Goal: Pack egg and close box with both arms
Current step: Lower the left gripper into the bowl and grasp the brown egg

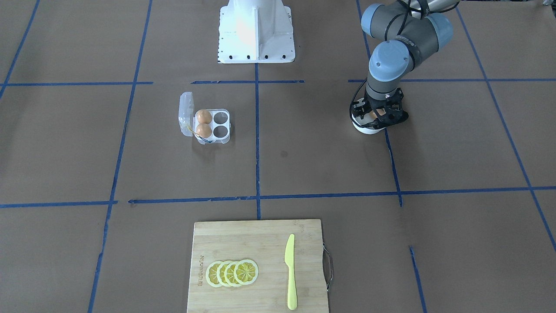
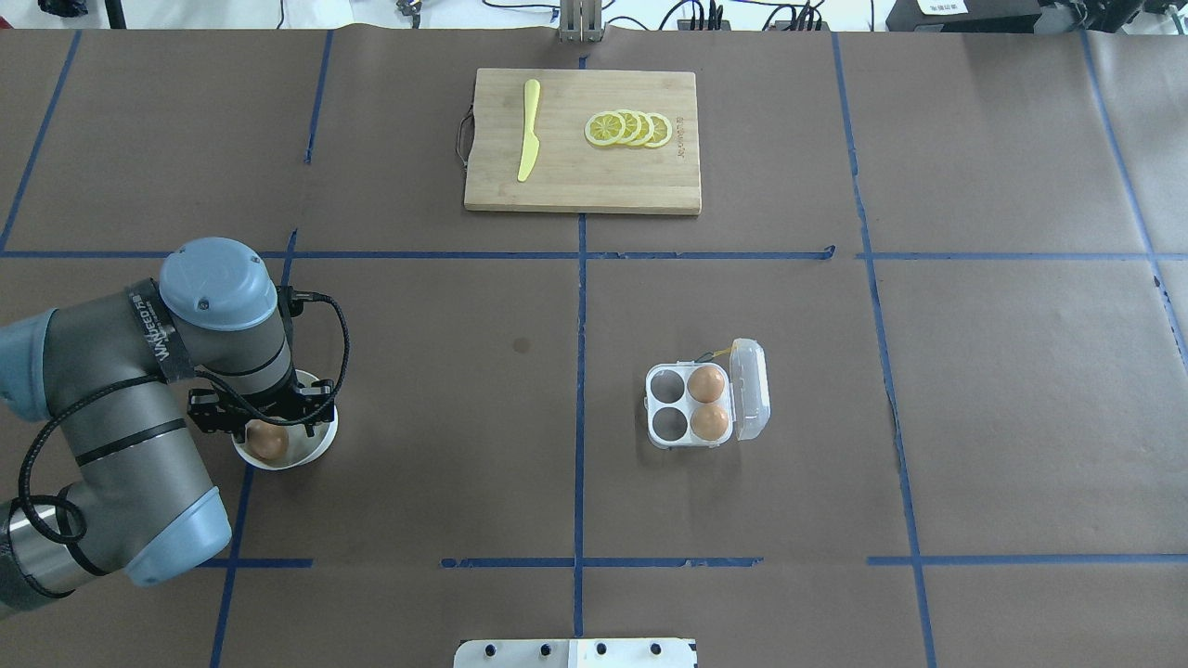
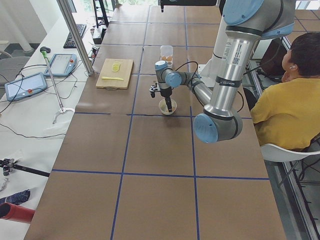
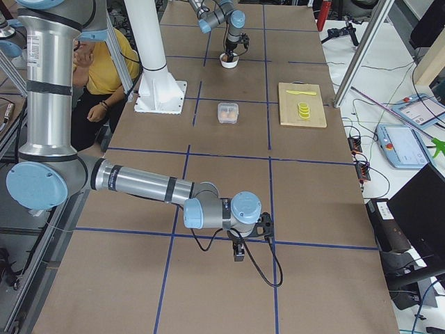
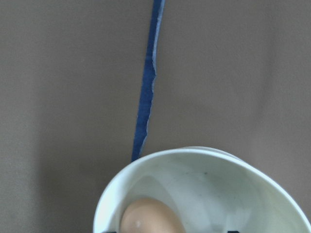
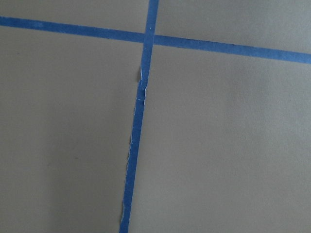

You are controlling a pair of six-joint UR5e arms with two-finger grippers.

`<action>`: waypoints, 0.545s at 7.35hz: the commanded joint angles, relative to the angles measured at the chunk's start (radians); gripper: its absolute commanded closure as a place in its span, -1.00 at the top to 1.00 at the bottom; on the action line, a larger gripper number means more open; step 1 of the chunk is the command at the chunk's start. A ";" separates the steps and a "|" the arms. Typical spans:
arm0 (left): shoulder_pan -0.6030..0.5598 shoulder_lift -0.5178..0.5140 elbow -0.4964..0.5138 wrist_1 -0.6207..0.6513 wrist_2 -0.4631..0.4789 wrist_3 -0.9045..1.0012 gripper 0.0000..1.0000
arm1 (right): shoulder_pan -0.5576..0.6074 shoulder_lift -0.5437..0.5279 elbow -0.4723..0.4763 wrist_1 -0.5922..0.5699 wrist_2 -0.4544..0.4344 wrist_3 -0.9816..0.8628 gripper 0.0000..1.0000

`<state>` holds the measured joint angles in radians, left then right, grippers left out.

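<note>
Brown egg (image 2: pixel 267 440) lies in bowl (image 2: pixel 317 453) between left gripper's (image 1: pixel 378 115) spread jaws.

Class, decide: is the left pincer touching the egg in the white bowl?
Cannot tell. In the overhead view the left pincer hangs over the bowl and hides its tips; the wrist view cuts off the egg.

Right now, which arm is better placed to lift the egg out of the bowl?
Left. The left gripper hangs over the white bowl, directly above the egg. The right gripper sits toward the table's right end, far from both bowl and box.
</note>
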<state>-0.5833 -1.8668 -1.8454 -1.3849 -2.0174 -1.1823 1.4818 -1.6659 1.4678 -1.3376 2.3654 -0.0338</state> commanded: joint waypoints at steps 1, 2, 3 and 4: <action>0.000 -0.003 -0.002 0.027 -0.001 0.001 0.18 | 0.000 0.000 0.000 0.000 0.000 0.000 1.00; 0.000 -0.014 -0.009 0.080 -0.003 0.001 -0.30 | 0.000 0.000 0.000 0.000 0.000 0.000 1.00; 0.000 -0.046 -0.012 0.171 -0.006 0.001 -0.71 | 0.000 -0.002 0.000 0.002 0.000 0.000 1.00; 0.000 -0.060 -0.021 0.219 -0.006 0.003 -0.99 | 0.000 -0.002 0.000 0.002 0.002 0.000 1.00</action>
<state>-0.5829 -1.9033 -1.8577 -1.2420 -2.0220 -1.1808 1.4818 -1.6668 1.4680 -1.3366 2.3658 -0.0337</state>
